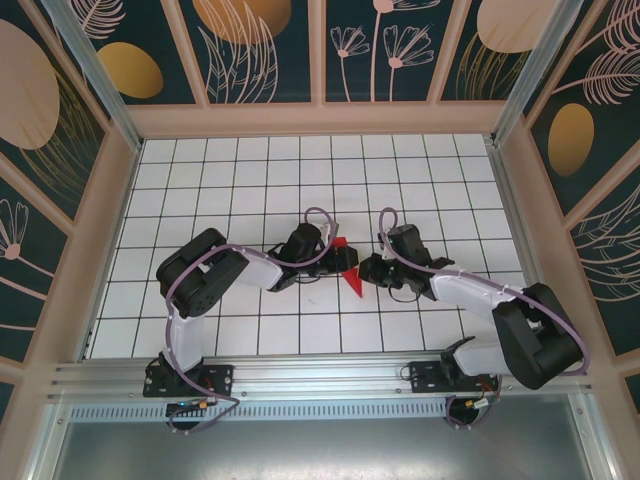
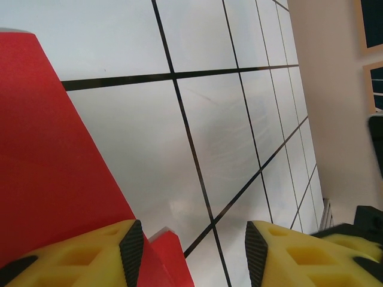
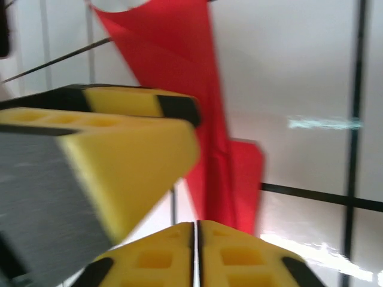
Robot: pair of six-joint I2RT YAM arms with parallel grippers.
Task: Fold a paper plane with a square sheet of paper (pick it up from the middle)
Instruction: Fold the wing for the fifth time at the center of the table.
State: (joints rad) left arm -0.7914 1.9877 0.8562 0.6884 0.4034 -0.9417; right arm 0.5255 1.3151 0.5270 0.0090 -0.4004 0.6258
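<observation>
The red paper [image 1: 351,270] lies folded into a narrow pointed shape at the table's middle, its tip toward the near edge. My left gripper [image 1: 341,261] is at its left side and stands open. In the left wrist view [image 2: 194,239] the paper [image 2: 48,149] runs under and beside the left finger, with a small red flap just inside the gap. My right gripper [image 1: 367,270] meets the paper from the right. Its jaws [image 3: 196,226] are shut, and the folded paper [image 3: 179,60] rises just beyond and slightly right of the tips. Whether they pinch it I cannot tell.
The white gridded table [image 1: 300,180] is walled by a wooden frame [image 1: 320,120] with patterned panels. A metal rail [image 1: 320,375] runs along the near edge. The left gripper's yellow finger [image 3: 119,149] looms close in the right wrist view.
</observation>
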